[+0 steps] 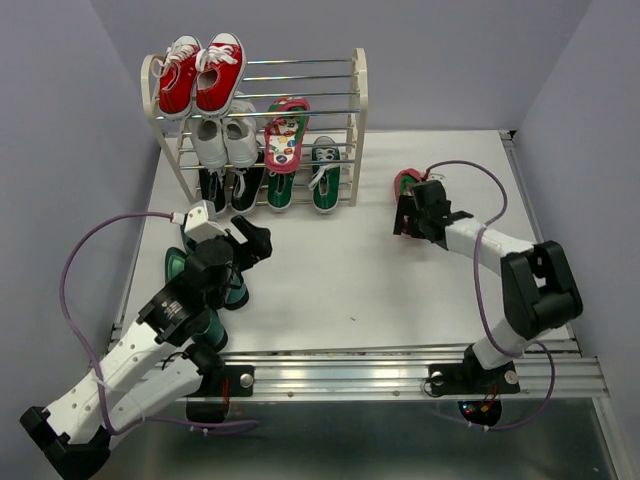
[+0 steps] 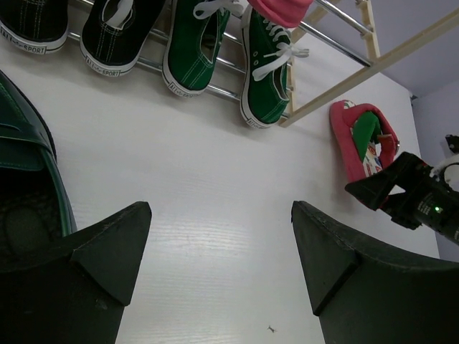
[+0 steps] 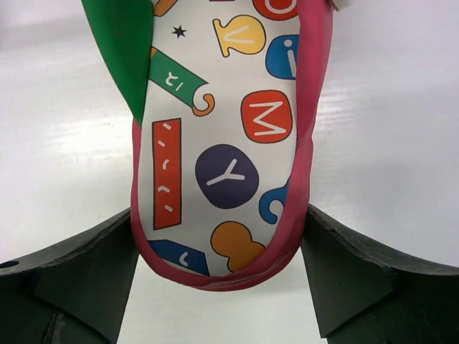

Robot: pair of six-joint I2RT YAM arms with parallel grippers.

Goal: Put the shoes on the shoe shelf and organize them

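Right wrist shows the pink-rimmed flip-flop (image 3: 229, 179), green-strapped, printed with colourful letters.

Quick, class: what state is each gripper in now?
Left gripper: open, empty.
Right gripper: at the red-pink flip-flop with printed letters; whether it is closed on it cannot be told.

From above, the left arm (image 1: 185, 295) covers most of the teal high heels (image 1: 177, 264), and the right gripper (image 1: 405, 215) hides all but one red end of the loose flip-flop (image 1: 407, 180). The right wrist view cuts that flip-flop off at its top edge, and whether the fingers (image 3: 86, 272) squeeze its rim cannot be told. The left wrist view crops the black sneakers (image 2: 107, 39) at the top.
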